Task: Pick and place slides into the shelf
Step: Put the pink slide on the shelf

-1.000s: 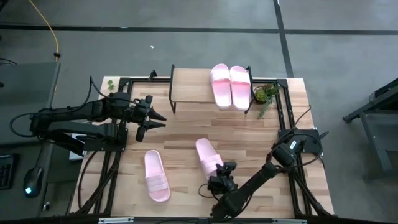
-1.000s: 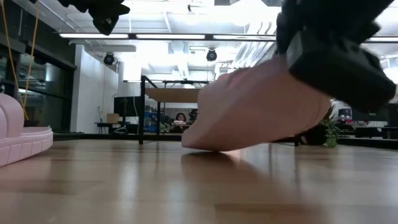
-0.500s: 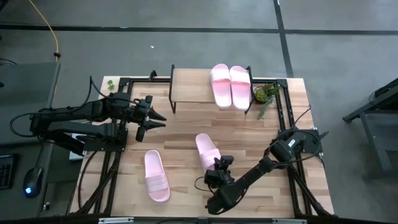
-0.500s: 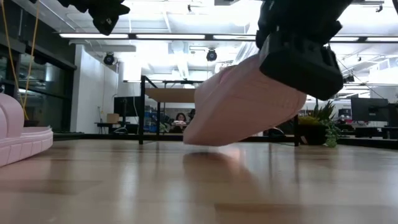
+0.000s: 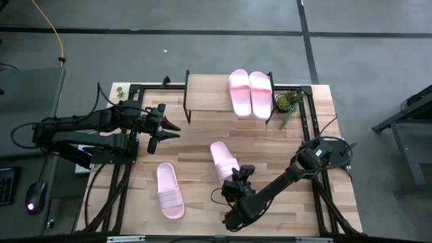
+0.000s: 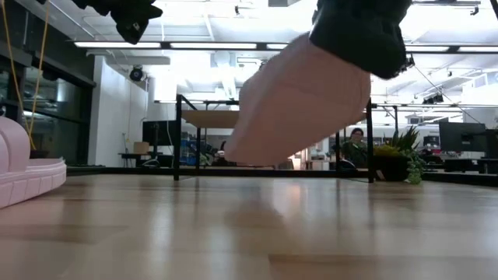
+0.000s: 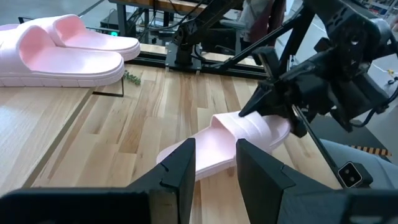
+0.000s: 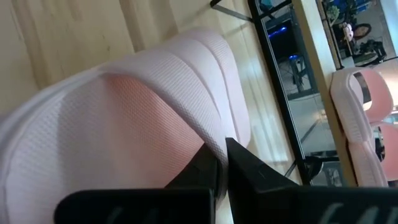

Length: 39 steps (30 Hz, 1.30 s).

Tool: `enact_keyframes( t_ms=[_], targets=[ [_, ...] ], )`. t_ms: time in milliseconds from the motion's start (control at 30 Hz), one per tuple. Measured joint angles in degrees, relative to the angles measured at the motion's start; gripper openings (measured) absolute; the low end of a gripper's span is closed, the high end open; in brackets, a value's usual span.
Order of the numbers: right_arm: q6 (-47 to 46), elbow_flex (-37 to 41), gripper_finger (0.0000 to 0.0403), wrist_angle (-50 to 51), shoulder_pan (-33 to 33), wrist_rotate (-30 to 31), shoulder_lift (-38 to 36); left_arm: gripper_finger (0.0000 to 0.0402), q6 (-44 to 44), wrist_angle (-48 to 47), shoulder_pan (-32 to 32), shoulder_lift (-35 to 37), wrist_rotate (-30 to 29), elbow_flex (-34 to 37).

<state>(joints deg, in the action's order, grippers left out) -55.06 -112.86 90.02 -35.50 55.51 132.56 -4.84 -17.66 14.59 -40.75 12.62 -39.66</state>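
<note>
Slide (image 5: 221,160) number three hangs in our right gripper (image 5: 235,181), whose fingers are pinched tight on its strap near the toe end. In the low view the sole is clear of the table (image 5: 202,142), heel drooping. Two slides (image 5: 250,92) already sit side by side on the right half of the shelf (image 5: 206,94), and the fourth (image 5: 169,191) lies flat on the table, near the front-left.

We see the main risk in that grip: it bites only a fold of soft ribbed strap, so the slide could swing or slip free on the way to the shelf. The drooping heel might also catch the shelf's front edge, or nudge the seated pair if we come in too far right.

Our left gripper (image 5: 163,131) hovers above the table's left side, fingers partly apart and holding nothing — well off the likely path.
</note>
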Motion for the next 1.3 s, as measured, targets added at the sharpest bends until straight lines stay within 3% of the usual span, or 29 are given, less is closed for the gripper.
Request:
enact_keyframes(
  t_ms=[667, 1033, 1300],
  targets=[
    [7.3, -2.8, 0.0, 0.0, 3.2, -0.2, -3.5, 0.0101, 0.0, 0.0, 0.0, 0.0, 0.0, 0.0],
    [13.6, -11.5, 0.0, 0.0, 4.3, 5.3, -3.6, 0.0102, 0.0, -0.1, 0.0, 0.0, 0.0, 0.0],
    [16.2, -12.2, 0.0, 0.0, 5.9, 7.1, -3.6, 0.0102, 0.0, -0.4, 0.0, 0.0, 0.0, 0.0]
  ],
)
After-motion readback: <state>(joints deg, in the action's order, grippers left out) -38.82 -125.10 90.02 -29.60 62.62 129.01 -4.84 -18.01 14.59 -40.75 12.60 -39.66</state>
